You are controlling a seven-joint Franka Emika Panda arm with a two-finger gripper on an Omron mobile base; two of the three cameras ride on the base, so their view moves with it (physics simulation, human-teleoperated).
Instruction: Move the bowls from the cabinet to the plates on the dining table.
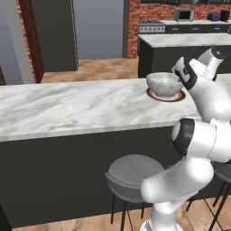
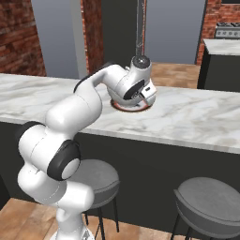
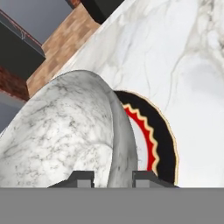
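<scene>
Hand view: white-grey marbled bowl [image 3: 65,131], deep and round, on patterned plate [image 3: 164,140].

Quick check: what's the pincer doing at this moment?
Pincer: shut on the rim of the marbled bowl, over the plate.

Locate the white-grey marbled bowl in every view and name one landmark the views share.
Left base view: the white-grey marbled bowl sits upper right on the plate with the red-and-black patterned rim, beside the gripper.
Right base view: the bowl is hidden behind the arm; the plate's edge peeks out at centre.
Hand view: lower left, rim between the fingertips.
Shared landmark: the marble-topped table.
</scene>
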